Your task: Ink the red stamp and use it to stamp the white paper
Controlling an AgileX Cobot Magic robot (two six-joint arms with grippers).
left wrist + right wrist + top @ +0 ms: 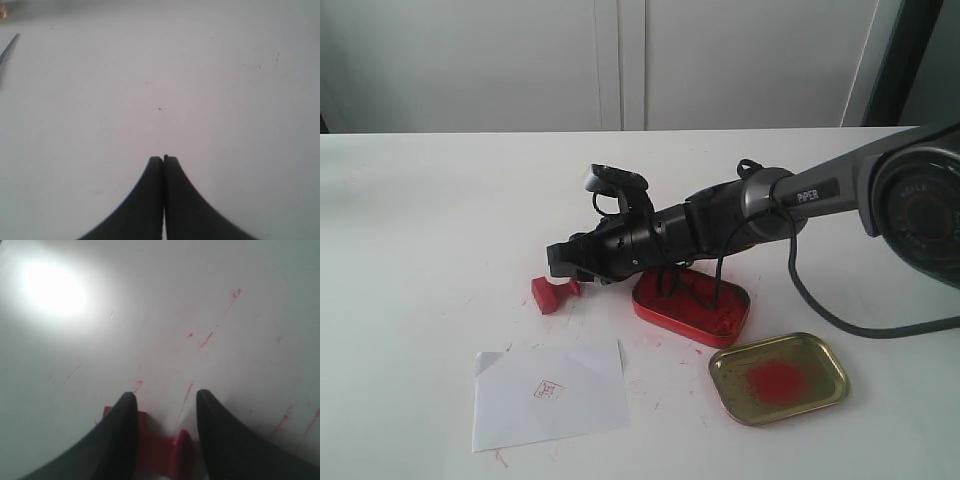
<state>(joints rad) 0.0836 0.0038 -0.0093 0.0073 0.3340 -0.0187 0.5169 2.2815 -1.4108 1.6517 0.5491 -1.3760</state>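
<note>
one red stamp [160, 451] lies tipped between the right claw's [165, 395] parted fingers, seemingly not clamped.

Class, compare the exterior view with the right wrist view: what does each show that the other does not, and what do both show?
Only the exterior view shows the white paper with its red imprint, the red ink tin, the gold lid and the arm. Only the right wrist view shows the right hand standing open, with the red stamp seen in the gap. Both show the stamp, the hand and the table.
</note>
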